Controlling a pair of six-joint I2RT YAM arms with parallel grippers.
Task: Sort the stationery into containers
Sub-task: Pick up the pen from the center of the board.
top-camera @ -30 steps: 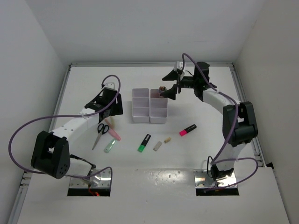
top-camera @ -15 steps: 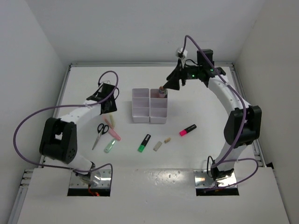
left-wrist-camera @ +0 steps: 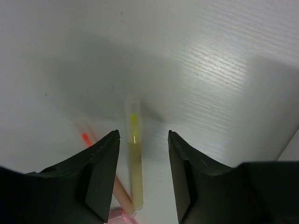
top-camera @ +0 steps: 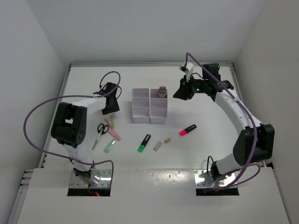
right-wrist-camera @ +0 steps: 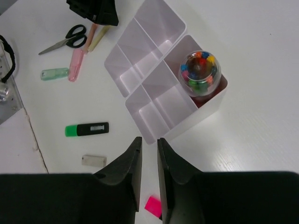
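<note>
One cream pen, under left end effector, between its parted jaws

A robot lab test cell: plain white walls box in a white counter, with a left arm and right arm trailing purple cables

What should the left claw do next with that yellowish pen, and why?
Probably go straight down and close. The left gripper is open, with a finger on each side of the cream pen. The pen lies flat on the table and is not yet gripped. A peach pen lies close beside it, so a straight drop seems safest.
</note>
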